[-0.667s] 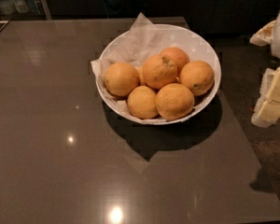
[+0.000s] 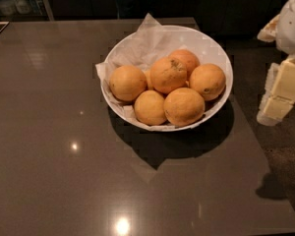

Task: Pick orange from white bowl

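Note:
A white bowl [image 2: 214, 48] lined with crumpled white paper stands on the dark table and holds several oranges. The orange [image 2: 167, 76] with a rough brownish scar patch lies on top in the middle of the pile. The orange to its right [image 2: 207, 80] has one small dark dot. My gripper [image 2: 280, 95], cream-white, hangs at the right edge of the view, past the table's right edge. It is apart from the bowl, level with it, and holds nothing that I can see.
The dark glossy table [image 2: 64, 156] reaches left and forward of the bowl, with its right edge running just beside the bowl. Bottles [image 2: 14, 1] stand on a shelf at the far left. The floor [image 2: 285, 181] lies to the right.
My gripper has shifted slightly upward at the right edge. The bowl and the oranges have not moved.

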Motion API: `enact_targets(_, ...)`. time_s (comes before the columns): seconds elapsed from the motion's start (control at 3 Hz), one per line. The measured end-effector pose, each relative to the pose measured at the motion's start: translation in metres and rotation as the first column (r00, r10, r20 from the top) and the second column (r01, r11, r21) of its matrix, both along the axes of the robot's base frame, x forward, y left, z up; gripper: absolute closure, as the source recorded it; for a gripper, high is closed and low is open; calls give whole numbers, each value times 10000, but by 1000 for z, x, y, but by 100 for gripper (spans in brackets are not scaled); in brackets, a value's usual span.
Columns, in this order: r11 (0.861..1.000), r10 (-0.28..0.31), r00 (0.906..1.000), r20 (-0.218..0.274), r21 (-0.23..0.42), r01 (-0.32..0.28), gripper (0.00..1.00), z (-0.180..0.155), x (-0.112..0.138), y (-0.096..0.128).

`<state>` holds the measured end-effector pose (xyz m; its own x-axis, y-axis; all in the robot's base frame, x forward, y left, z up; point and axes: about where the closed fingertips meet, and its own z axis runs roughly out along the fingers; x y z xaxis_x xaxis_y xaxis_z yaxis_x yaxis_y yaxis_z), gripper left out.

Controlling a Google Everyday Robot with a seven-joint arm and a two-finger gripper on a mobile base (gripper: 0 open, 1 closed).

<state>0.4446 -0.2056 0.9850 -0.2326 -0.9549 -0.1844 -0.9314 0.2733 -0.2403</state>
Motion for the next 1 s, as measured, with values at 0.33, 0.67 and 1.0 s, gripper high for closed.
enact_targets(0.33, 9995, 8, 9999, -135, -311, -12, 0, 8, 11, 12)
enact_targets(0.67, 9967, 681, 9974, -255, -427, -691, 0, 11, 18, 31)
enact_targets(1.0, 9963, 734, 9970, -252, -430, -744, 0, 11, 18, 32)
